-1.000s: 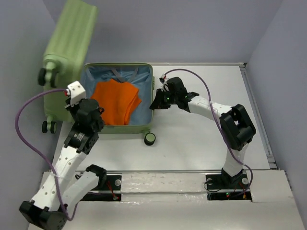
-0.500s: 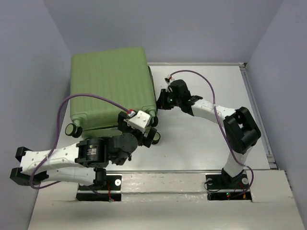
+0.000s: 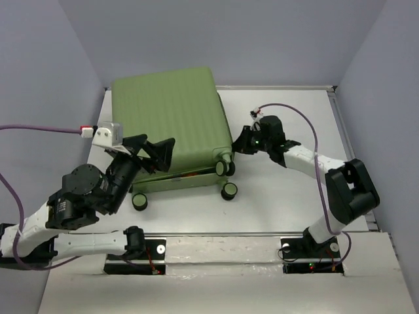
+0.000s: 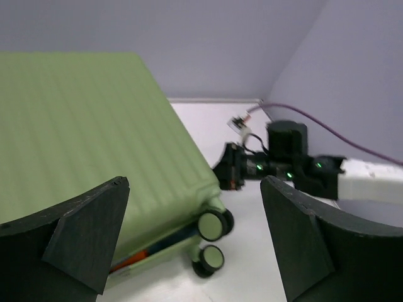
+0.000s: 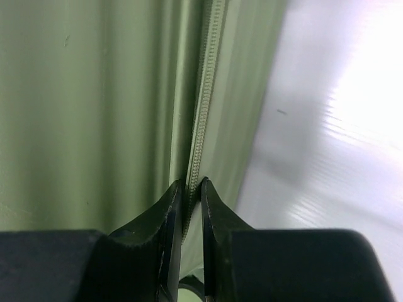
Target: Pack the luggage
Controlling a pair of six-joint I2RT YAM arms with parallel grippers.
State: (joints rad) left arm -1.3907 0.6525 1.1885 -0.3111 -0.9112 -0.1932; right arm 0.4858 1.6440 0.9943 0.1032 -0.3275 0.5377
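Observation:
The luggage point(image 3: 170, 118), a light green ribbed suitcase, lies on the table with its lid down. A narrow gap stays along its near edge, where an orange garment point(image 4: 129, 260) shows. My left gripper point(image 3: 156, 152) hovers open over the near-left corner and holds nothing; in the left wrist view the left gripper point(image 4: 192, 189) frames the luggage point(image 4: 82, 145) and its wheels point(image 4: 212, 224). My right gripper point(image 3: 241, 146) is at the suitcase's right side. In the right wrist view the right gripper point(image 5: 191, 182) is shut, tips against the zipper point(image 5: 204, 94); whether it pinches it is unclear.
Black wheels point(image 3: 229, 191) stick out at the suitcase's near-right corner, with one more wheel point(image 3: 139, 201) at the near left. White table point(image 3: 294, 203) stretches to the right of the suitcase. Grey walls close in on both sides and the back.
The lid swung down from upright onto the suitcase. My left gripper let go, opened wide and rose. The suitcase and right gripper shifted right.

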